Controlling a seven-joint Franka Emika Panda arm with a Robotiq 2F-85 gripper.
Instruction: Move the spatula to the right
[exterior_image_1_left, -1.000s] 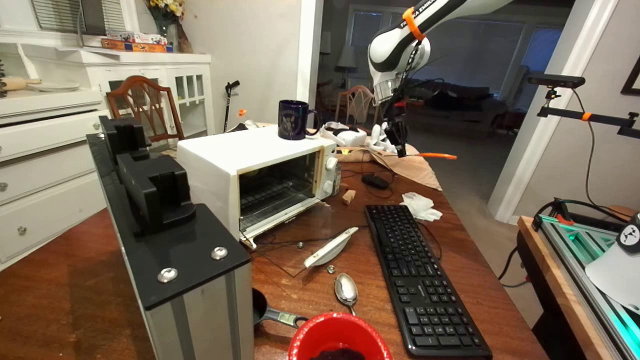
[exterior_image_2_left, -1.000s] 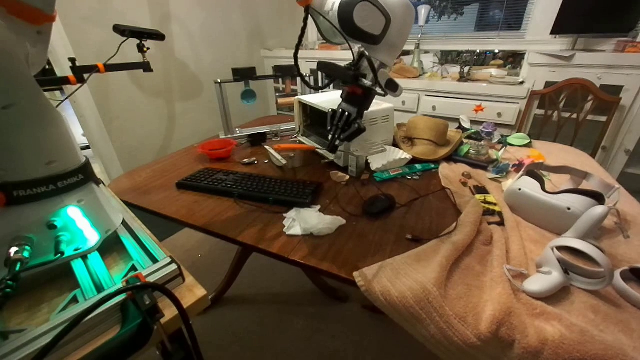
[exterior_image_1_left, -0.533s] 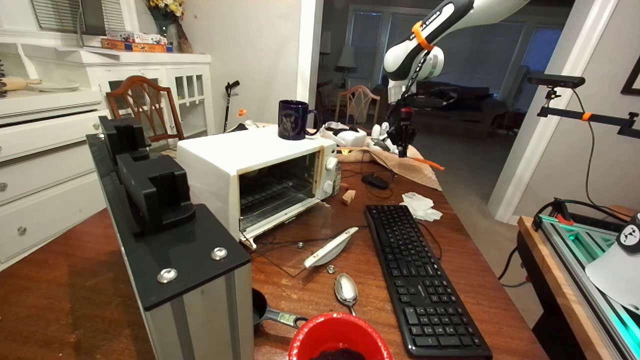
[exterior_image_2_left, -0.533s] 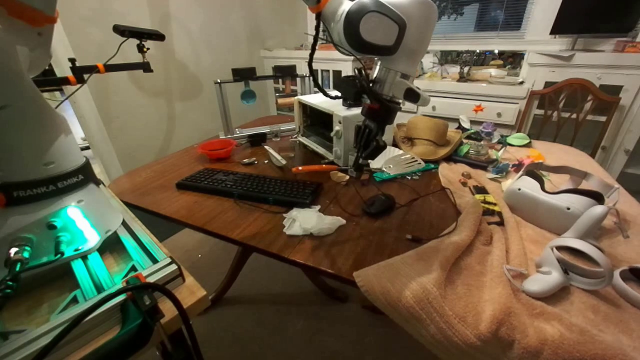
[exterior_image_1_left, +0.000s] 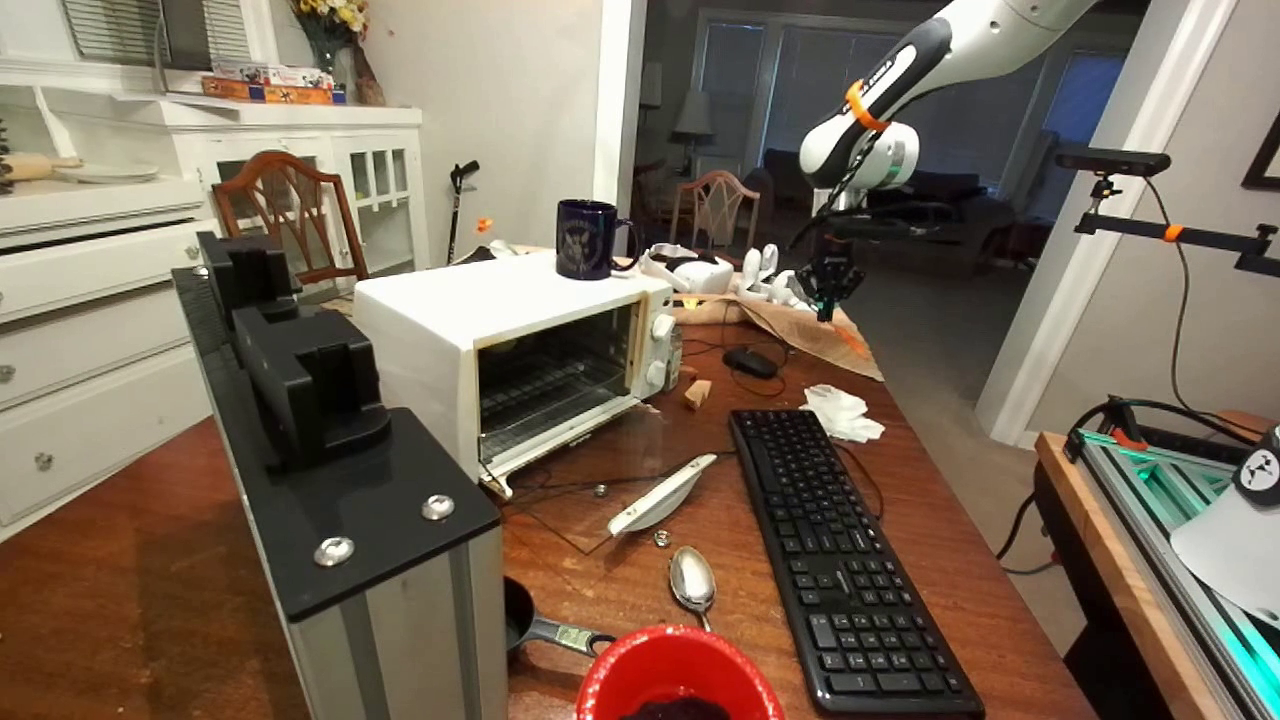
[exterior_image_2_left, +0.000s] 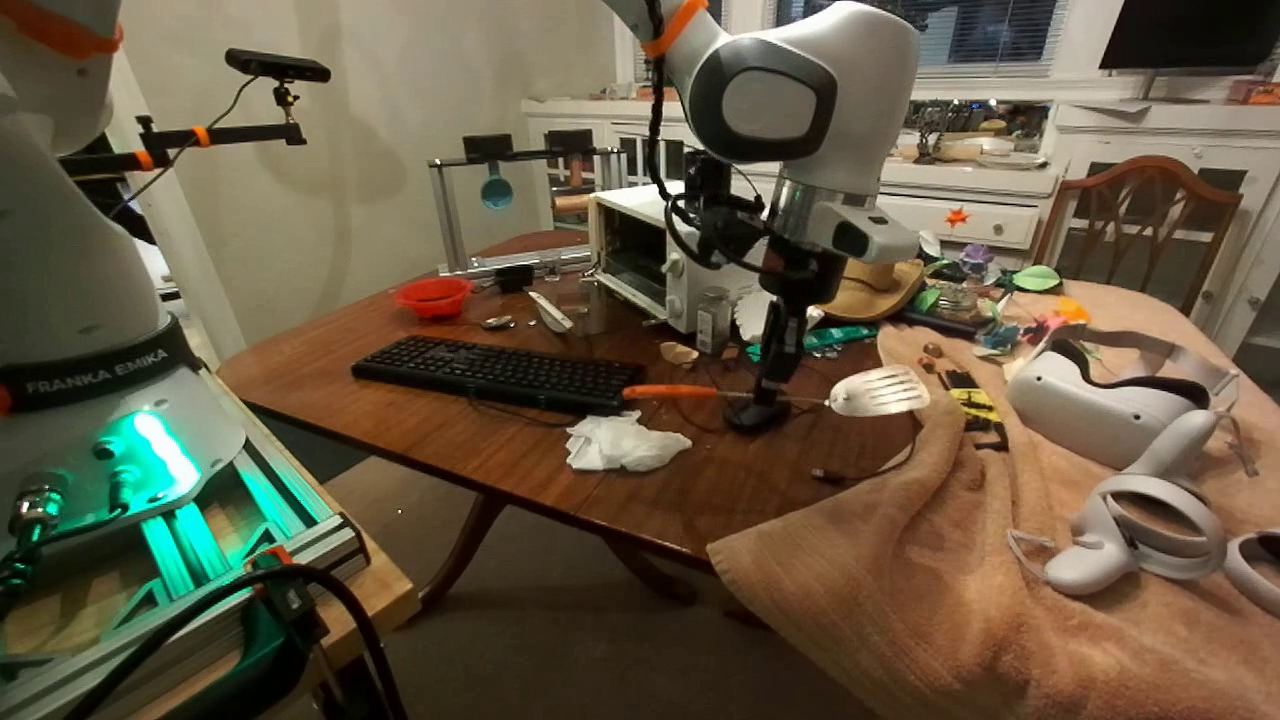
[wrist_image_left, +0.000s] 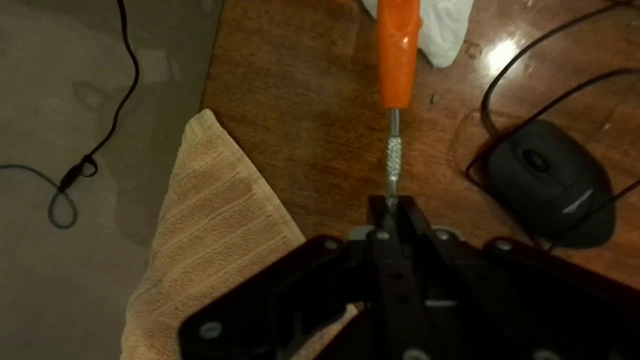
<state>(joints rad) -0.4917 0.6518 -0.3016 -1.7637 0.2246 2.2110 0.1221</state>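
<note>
The spatula (exterior_image_2_left: 880, 391) has an orange handle, a thin metal shaft and a slotted silver blade. My gripper (exterior_image_2_left: 765, 400) is shut on its metal shaft and appears to hold it above the table. In that exterior view the handle points left and the blade right, by the towel's edge. In the wrist view the orange spatula handle (wrist_image_left: 398, 55) extends upward from my gripper fingertips (wrist_image_left: 391, 202), and the blade is hidden. In an exterior view my gripper (exterior_image_1_left: 826, 312) is beyond the keyboard, with the orange spatula handle (exterior_image_1_left: 852, 340) faintly visible over the towel.
A black mouse (wrist_image_left: 550, 185) and its cable lie beside the gripper. A crumpled white tissue (exterior_image_2_left: 625, 443) and a black keyboard (exterior_image_2_left: 495, 372) are nearby. A peach towel (exterior_image_2_left: 850, 560) bears a white headset (exterior_image_2_left: 1100, 400) and controllers. A white toaster oven (exterior_image_1_left: 420, 330) stands behind.
My gripper has carried the spatula away from the toaster oven, rightward in both exterior views. The blade has come into view out toward the towel. The objects on the table stay put.
</note>
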